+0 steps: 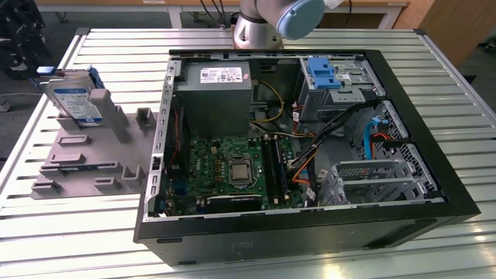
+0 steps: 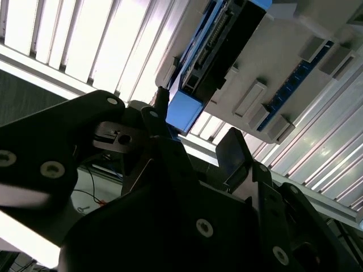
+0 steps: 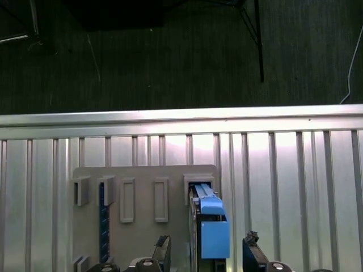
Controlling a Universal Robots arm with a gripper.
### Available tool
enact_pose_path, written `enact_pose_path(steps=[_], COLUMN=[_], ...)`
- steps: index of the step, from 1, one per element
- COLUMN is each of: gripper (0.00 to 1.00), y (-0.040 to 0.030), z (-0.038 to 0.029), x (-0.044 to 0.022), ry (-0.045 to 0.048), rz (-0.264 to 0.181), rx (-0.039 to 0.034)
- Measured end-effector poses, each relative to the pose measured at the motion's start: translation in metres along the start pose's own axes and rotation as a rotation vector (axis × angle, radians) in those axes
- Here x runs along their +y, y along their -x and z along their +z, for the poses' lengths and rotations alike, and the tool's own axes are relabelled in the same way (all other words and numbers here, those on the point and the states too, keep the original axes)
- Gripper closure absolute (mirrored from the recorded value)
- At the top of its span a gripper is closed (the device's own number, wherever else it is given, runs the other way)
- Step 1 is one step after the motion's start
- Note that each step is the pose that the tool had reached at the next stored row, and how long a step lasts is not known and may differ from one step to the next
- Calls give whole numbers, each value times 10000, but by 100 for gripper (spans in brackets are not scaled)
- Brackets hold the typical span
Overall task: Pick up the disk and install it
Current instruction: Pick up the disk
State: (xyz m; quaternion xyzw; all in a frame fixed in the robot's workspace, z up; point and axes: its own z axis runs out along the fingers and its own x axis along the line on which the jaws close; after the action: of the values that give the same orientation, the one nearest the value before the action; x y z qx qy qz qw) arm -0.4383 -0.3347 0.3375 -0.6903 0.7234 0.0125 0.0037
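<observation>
Upright in flat grey slotted plastic holder (image 1: 85,157): silver rectangular blue-framed metal disk (image 1: 74,102); near holder, black gripper (image 3: 205,245), fingers (image 3: 161,247) parted, flanking disk.

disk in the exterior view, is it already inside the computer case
No, the disk stands upright in the grey holder on the exterior view's left, outside the open computer case.

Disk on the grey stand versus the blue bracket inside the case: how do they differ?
The disk stands on edge in the grey stand, outside the computer case; the blue bracket lies flat inside it. The disk carries a labelled silver drive; the blue bracket shows none. Both have blue plastic frames.
</observation>
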Motion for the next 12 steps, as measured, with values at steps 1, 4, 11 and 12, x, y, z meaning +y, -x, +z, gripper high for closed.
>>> enact_pose_path(steps=[1,4,11,12], gripper=[40,40,40,40], y=[1,2,0,0], z=[11,46,129,139], x=[0,1,20,25], ry=[-1,2,1,2], rz=[0,0,-3,-5], rx=[0,1,1,1])
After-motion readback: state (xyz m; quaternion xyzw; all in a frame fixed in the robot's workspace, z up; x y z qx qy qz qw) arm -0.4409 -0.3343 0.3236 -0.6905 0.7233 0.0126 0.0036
